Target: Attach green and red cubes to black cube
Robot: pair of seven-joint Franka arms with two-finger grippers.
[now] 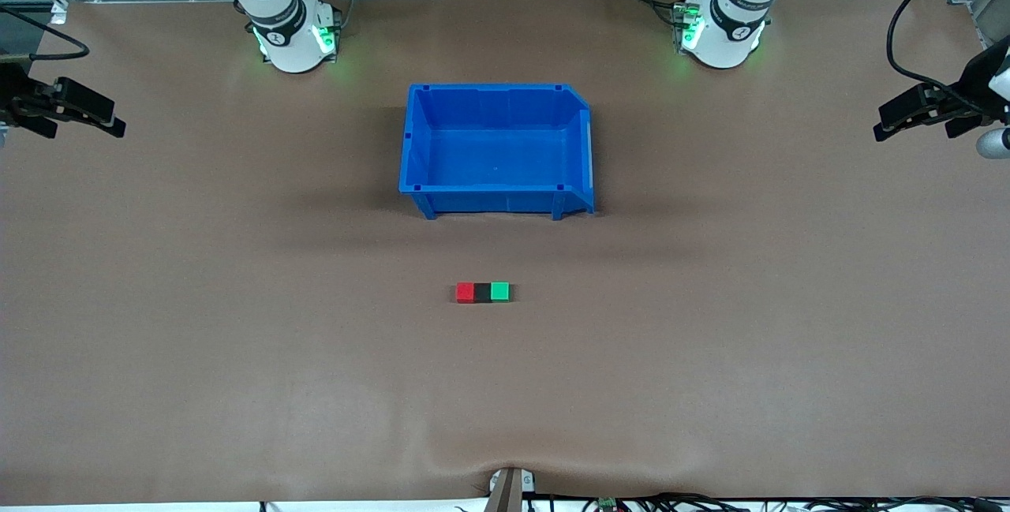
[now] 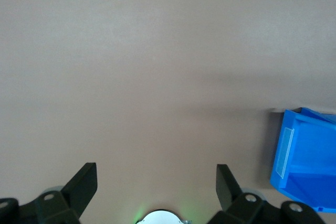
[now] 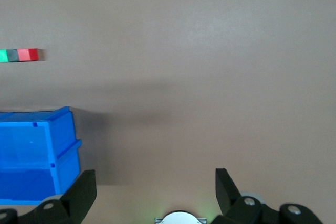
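The red cube (image 1: 465, 292), the black cube (image 1: 482, 292) and the green cube (image 1: 499, 291) lie touching in one row on the brown table, black in the middle. Red is toward the right arm's end, green toward the left arm's end. The right wrist view shows the same row: green cube (image 3: 3, 55), black cube (image 3: 11, 55), red cube (image 3: 28, 54). My right gripper (image 1: 117, 118) (image 3: 154, 179) hangs open and empty over the table's right-arm end. At the left-arm end my left gripper (image 1: 880, 123) (image 2: 156, 174) hangs open and empty too. Both are well away from the cubes.
An empty blue bin (image 1: 497, 88) stands mid-table, farther from the front camera than the cube row; it also shows as the blue bin (image 2: 302, 150) and the blue bin (image 3: 63, 145). A small bracket (image 1: 509, 488) sits at the table's front edge.
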